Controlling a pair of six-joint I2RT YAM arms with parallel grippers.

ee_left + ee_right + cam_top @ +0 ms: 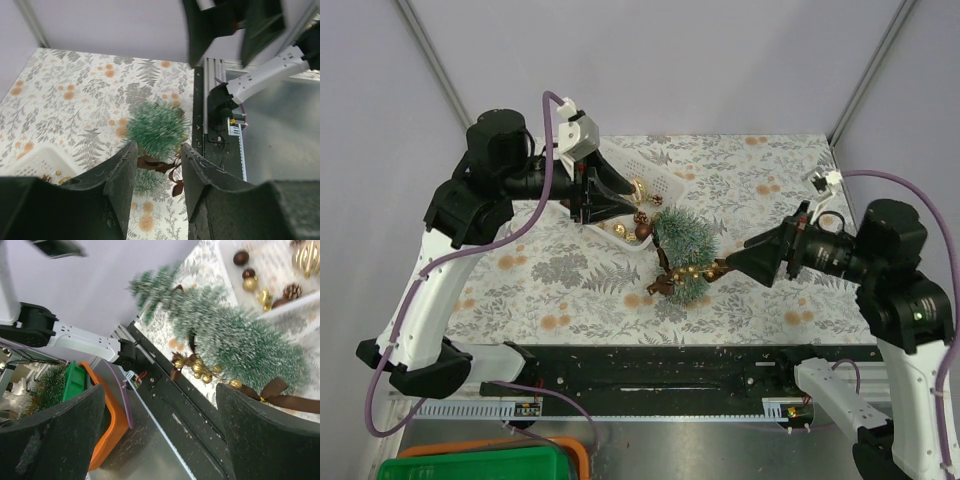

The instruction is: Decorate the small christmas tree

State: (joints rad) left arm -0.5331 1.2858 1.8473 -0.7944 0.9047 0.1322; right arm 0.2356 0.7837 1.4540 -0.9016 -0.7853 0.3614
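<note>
The small christmas tree [682, 240] has frosted green bristles and stands mid-table on the leaf-print cloth. It also shows in the left wrist view [157, 129] and the right wrist view [240, 335]. A gold bead string [692, 270] [200, 371] and a brown ribbon [660, 285] [160, 165] [280, 396] hang at its near side. My left gripper [595, 200] [159, 165] is open and empty, above the white basket's [655, 182] near edge, left of the tree. My right gripper [725, 266] [160, 430] is wide open and empty, its tip just right of the beads.
The basket holds gold and brown baubles [250, 277] and pine cones [640, 216]. A black rail [670, 365] runs along the table's near edge. A green bin in an orange tray [490, 462] sits below it at the left. Grey walls enclose the table.
</note>
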